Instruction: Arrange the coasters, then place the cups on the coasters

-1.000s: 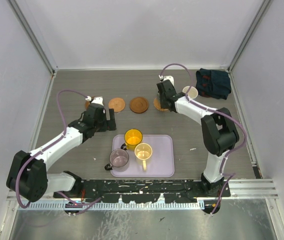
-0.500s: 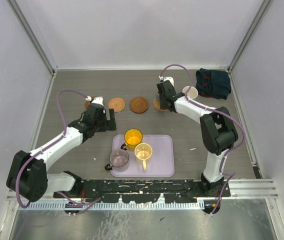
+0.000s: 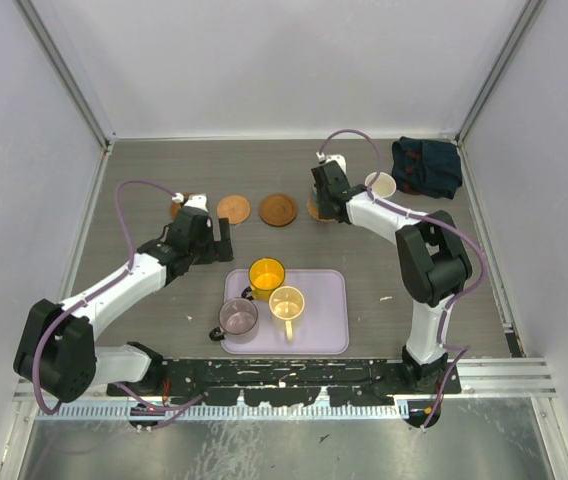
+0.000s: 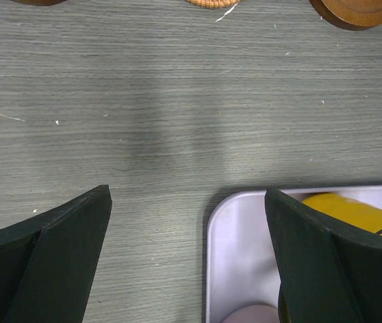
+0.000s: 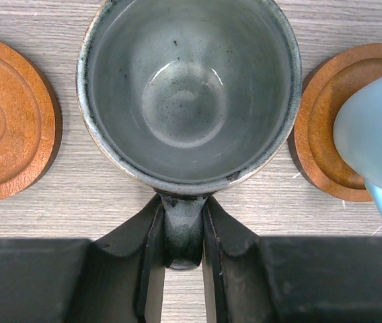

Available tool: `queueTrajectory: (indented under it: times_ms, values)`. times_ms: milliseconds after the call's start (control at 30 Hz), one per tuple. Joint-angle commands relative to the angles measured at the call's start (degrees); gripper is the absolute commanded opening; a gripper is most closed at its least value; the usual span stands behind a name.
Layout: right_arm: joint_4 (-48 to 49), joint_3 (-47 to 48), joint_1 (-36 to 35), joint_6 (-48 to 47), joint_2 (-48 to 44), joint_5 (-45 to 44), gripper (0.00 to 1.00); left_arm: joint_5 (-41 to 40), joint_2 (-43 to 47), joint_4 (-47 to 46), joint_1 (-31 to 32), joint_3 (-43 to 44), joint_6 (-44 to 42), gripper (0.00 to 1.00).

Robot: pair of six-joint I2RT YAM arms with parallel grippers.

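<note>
My right gripper [image 5: 182,235] is shut on the handle of the grey-green cup [image 5: 187,87], which stays upright between two brown coasters [image 5: 9,118]. On the right-hand coaster [image 5: 322,128] stands the light blue cup [image 5: 376,128]. From above, the right gripper [image 3: 324,203] hides the grey-green cup and covers part of a coaster [image 3: 316,208]; the blue cup [image 3: 380,185] shows beside it. Further coasters [image 3: 278,210] [image 3: 233,209] lie in a row to the left. My left gripper [image 4: 187,195] hangs open and empty over the lavender tray's corner [image 4: 245,229], near the yellow-orange cup [image 4: 352,208].
The lavender tray [image 3: 329,320] at the front middle carries the yellow-orange cup [image 3: 266,273], a cream cup [image 3: 286,302] and a purplish-grey cup [image 3: 237,316]. A dark folded cloth [image 3: 426,166] lies at the back right. White walls close the table on three sides.
My right gripper has drifted slightly downward with the grey-green cup in it. The left arm has stayed put.
</note>
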State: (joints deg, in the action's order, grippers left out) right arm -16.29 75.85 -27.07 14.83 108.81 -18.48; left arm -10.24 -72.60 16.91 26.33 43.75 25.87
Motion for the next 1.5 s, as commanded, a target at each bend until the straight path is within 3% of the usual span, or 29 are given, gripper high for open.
queueTrajectory:
  times_ms: [0,1200,1467]
  values:
    - [5.34,3.95,-0.63,0.85,-2.03,-1.52,0.01,0.04,0.26,-2.97,-0.31,0.37,-0.20,0.98]
    - [1.50,3.20,-1.41,3.48,-1.79,-5.56,0.01,0.22,1.43,-2.94,-0.30,-1.56,0.24,0.98]
    - [0.76,3.26,-1.50,4.15,-1.20,-4.79,0.21,0.14,1.34,-2.97,-0.24,-1.56,0.28,0.98]
